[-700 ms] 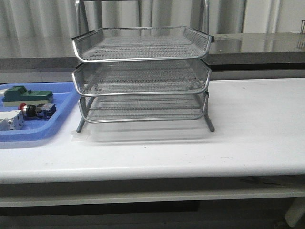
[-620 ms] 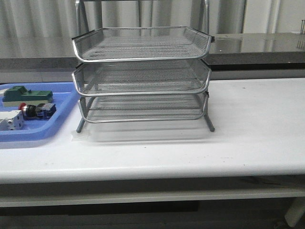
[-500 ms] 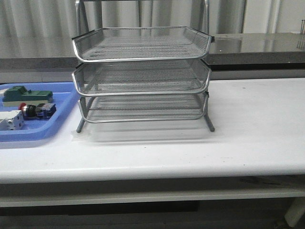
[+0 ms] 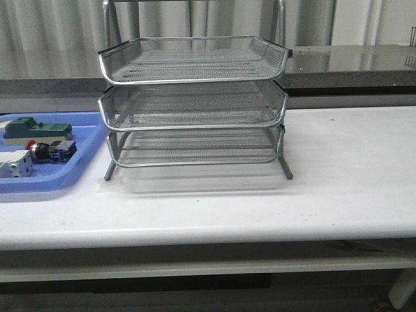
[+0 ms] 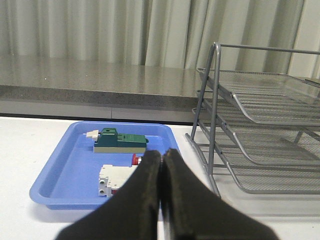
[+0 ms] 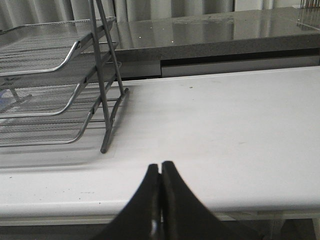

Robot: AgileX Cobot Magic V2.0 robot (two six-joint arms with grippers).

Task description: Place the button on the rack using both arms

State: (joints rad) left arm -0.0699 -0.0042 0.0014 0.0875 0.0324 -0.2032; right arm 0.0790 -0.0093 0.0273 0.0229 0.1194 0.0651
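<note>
The button [image 4: 49, 151], red-headed with a dark blue-black body, lies in the blue tray [image 4: 71, 170] at the table's left. In the left wrist view only its red head [image 5: 135, 159] peeks out behind my left gripper [image 5: 163, 152], which is shut and empty, well short of the tray. The rack [image 4: 193, 101], three tiers of silver wire mesh, stands mid-table; it also shows as the rack [image 5: 260, 130] and the rack [image 6: 55, 85] in the wrist views. My right gripper [image 6: 160, 165] is shut with nothing in it, over the table's near edge, right of the rack. Neither arm appears in the front view.
The blue tray [image 5: 65, 172] also holds a green block part [image 4: 37, 130] and a white boxy part [image 4: 14, 164]. A grey counter [image 4: 351, 62] runs behind the table. The white tabletop [image 4: 351, 162] stretches right of the rack.
</note>
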